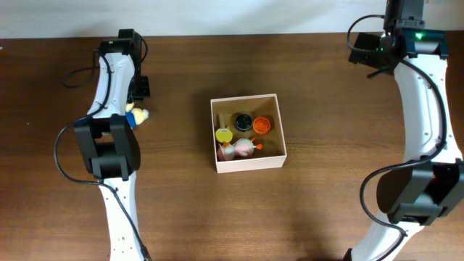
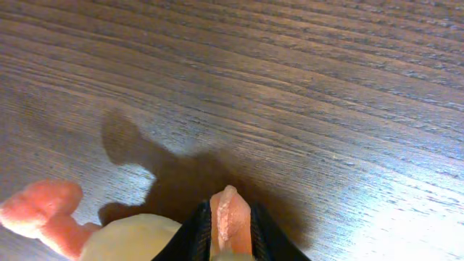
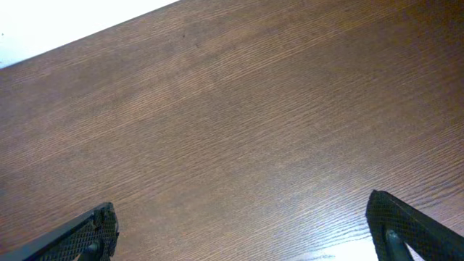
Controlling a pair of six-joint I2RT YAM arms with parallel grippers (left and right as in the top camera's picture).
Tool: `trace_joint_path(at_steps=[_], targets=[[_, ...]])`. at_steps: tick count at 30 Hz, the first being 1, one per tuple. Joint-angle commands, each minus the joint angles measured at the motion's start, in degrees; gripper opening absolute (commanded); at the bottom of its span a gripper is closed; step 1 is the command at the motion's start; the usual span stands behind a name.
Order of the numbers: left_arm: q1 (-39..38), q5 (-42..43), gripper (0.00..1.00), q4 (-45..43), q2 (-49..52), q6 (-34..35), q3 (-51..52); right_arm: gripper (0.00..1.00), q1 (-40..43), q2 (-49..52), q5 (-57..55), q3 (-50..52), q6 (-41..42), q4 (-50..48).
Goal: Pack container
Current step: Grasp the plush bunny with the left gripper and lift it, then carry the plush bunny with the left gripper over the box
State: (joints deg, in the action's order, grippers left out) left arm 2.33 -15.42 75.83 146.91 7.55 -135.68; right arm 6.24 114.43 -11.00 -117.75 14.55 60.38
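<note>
Cardboard container [image 1: 250,162] already holds several packed toys [image 1: 239,138]; left gripper [image 2: 230,228] pinches a loose toy [image 1: 137,114] between its fingers, not yet boxed. Right gripper [image 3: 239,232] wide, empty.

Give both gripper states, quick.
Left gripper: closed on an orange part of the small cream-and-orange toy.
Right gripper: open, holding nothing.

A dark brown wood-grain table [image 1: 326,217] fills the view.
</note>
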Motion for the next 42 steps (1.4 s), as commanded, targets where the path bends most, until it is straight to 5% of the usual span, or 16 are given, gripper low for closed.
trace_joint_path(at_steps=[1, 4, 12, 27, 42], targets=[[0.1, 0.8, 0.16, 0.5, 0.5, 0.7, -0.1, 0.99, 0.2, 0.3, 0.1, -0.6, -0.2, 0.0], [0.1, 0.8, 0.02, 0.9, 0.5, 0.7, -0.1, 0.99, 0.2, 0.3, 0.1, -0.6, -0.2, 0.0], [0.1, 0.9, 0.02, 3.8, 0.5, 0.8, -3.0, 0.99, 0.2, 0.3, 0.1, -0.6, -0.2, 0.0], [-4.1, 1.1, 0.02, 17.0, 0.5, 2.5, -30.2, 0.99, 0.2, 0.3, 0.1, -0.6, -0.2, 0.0], [-27.3, 4.0, 0.02, 20.9, 0.2, 4.9, -44.1, 0.99, 0.2, 0.3, 0.1, -0.6, -0.2, 0.0]])
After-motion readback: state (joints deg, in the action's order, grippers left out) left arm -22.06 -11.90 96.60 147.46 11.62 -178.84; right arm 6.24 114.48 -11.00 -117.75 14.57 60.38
